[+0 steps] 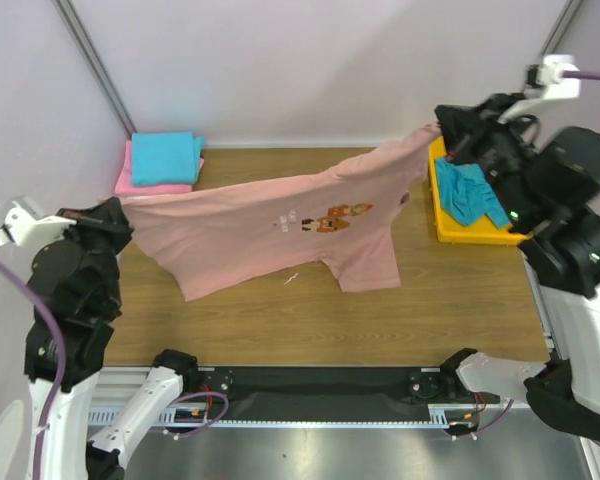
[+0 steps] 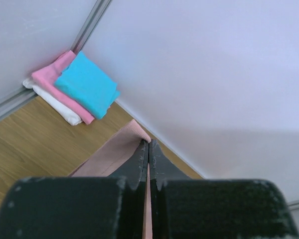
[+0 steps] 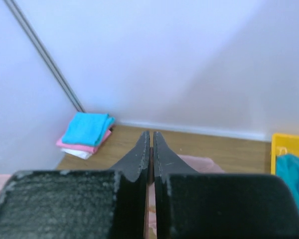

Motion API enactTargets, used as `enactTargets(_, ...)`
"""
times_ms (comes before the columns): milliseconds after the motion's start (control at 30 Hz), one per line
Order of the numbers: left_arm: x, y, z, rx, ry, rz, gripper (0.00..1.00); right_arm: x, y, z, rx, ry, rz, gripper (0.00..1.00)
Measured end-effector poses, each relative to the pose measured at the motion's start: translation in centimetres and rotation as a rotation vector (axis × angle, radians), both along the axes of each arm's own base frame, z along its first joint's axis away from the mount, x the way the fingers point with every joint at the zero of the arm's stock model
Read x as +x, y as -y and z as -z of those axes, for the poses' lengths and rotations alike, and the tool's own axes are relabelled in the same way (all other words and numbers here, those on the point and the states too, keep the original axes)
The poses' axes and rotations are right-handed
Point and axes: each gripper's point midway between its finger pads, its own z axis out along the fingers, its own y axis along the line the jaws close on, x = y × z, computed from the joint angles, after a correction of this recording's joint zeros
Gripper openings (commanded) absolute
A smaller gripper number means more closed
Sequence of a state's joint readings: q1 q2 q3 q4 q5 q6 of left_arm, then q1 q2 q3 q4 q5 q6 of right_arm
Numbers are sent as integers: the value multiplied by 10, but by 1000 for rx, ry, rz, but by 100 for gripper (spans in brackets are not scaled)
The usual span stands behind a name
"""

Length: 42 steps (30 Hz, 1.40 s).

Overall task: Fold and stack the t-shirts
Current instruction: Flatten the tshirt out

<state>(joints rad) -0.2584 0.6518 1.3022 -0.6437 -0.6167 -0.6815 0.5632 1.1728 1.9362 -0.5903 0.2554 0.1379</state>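
- Fingers (image 2: 139,167) of the left hand (image 2: 148,145) are pressed together in the left wrist view. A strip of the dusty-pink t-shirt (image 2: 114,154) is pinched between them and runs out past the tips.
- From above, that hand (image 1: 118,212) sits at the left edge of the frame, raised off the desk (image 1: 280,325). It holds one end of the t-shirt (image 1: 250,225).
- At the upper right of the overhead frame, the right hand (image 1: 443,135) is closed on the other end of the garment. It holds that end higher than the left one.
- In the right wrist view, the right hand (image 3: 150,135) shows its fingers nearly meeting, with pink cloth (image 3: 199,162) below them.
- Between the two hands the t-shirt hangs spread across the middle of the frame, sloping up to the right. Its print (image 1: 325,218) of small figures faces up, and its lower edge appears to rest on the wood.
- Far upper left, in the desk's corner, lies a folded pile. A turquoise t-shirt (image 1: 166,158) is on top, a bright pink t-shirt (image 1: 145,186) under it, and a white t-shirt (image 2: 52,101) at the bottom.
- On the right of the frame, just beside the lifted end, stands a yellow tray (image 1: 458,236). A crumpled teal t-shirt (image 1: 468,195) lies in it, and the right arm partly covers it.
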Motion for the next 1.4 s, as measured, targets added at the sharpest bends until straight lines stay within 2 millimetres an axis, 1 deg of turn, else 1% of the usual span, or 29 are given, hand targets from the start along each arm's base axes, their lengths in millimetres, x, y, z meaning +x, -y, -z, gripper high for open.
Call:
enactTargets(100, -19, -5, -15, 4, 30, 4, 0, -31, 13, -19, 16, 40, -20, 0)
enactTargets(167, -30, -6, -26, 12, 51, 14, 0, -45, 21, -29, 22, 59, -26, 0)
enactTargets(433, -81, -15, -82, 28, 169, 43, 0, -93, 45, -53, 18, 125, -62, 0)
enactTargets(500, -95, -18, -95, 24, 203, 48, 0, -103, 54, -61, 9, 148, -52, 0)
enactTargets(567, -109, -19, -106, 18, 237, 63, 1, -113, 70, -69, -5, 183, 1, 0)
enactTargets(600, -117, -19, -112, 17, 253, 72, 0, -119, 75, -72, -8, 201, 14, 0)
enactTargets(733, -142, -21, -129, 19, 301, 98, 0, -146, 88, -81, -9, 260, 46, 0)
enactTargets(767, -146, -22, -134, 18, 312, 99, 1, -152, 90, -84, -8, 276, 45, 0)
enactTargets(833, -147, -22, -135, 24, 312, 97, 0, -159, 90, -88, -8, 297, 40, 0)
enactTargets(900, -138, -22, -128, 32, 280, 87, 0, -154, 88, -87, -12, 292, 40, 0)
enactTargets(967, -122, -21, -115, 45, 227, 71, 0, -140, 84, -78, -25, 260, 40, 0)
enactTargets(1033, -95, -18, -94, 62, 138, 53, 0, -115, 76, -62, -47, 195, 37, 0)
enactTargets(1100, -64, -12, -70, 81, 49, 45, 1, -84, 66, -44, -73, 122, 29, 0)
enactTargets(1133, -48, -8, -56, 92, 1, 42, 1, -68, 59, -34, -88, 83, 25, 0)
enactTargets(1167, -30, -5, -37, 104, -54, 38, 0, -52, 54, -24, -106, 49, 26, 0)
enactTargets(1267, 11, 5, 11, 136, -199, 39, 0, -10, 37, 13, -170, -57, 37, 0)
enactTargets(1300, 23, 7, 28, 147, -248, 36, 0, 5, 32, 28, -195, -91, 45, 0)
enactTargets(1333, 33, 9, 41, 153, -282, 32, 0, 17, 29, 42, -218, -123, 51, 0)
enactTargets(1400, 54, 12, 66, 168, -344, 22, 0, 43, 21, 76, -266, -192, 65, 0)
